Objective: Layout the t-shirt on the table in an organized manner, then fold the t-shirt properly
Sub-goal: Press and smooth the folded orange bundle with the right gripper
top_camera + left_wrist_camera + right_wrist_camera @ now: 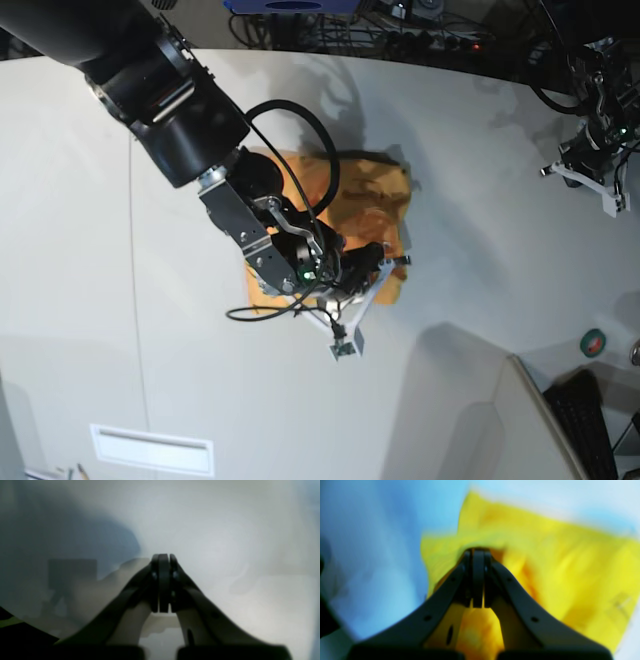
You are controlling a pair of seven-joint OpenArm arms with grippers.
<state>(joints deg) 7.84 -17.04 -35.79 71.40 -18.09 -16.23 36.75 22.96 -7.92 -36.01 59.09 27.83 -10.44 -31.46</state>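
The orange-yellow t-shirt [365, 195] lies bunched in a compact heap on the white table [480, 150], near its middle. My right gripper [385, 262] sits at the heap's near right edge. In the right wrist view, blurred by motion, this gripper [478, 552] is shut, and the t-shirt [570, 567] arches up around its tips and spreads to the right, so it appears pinched. My left gripper [163, 556] is shut with nothing in it over bare tabletop. In the base view the left gripper [590, 175] is at the far right, well away from the shirt.
The right arm's thick black links [170, 90] and cable loop cover the shirt's left part. A thin seam [135, 250] runs down the table's left side. A green tape roll [594, 342] and a dark keyboard-like object [590, 420] are at the right. Cables [400, 30] lie behind the far edge.
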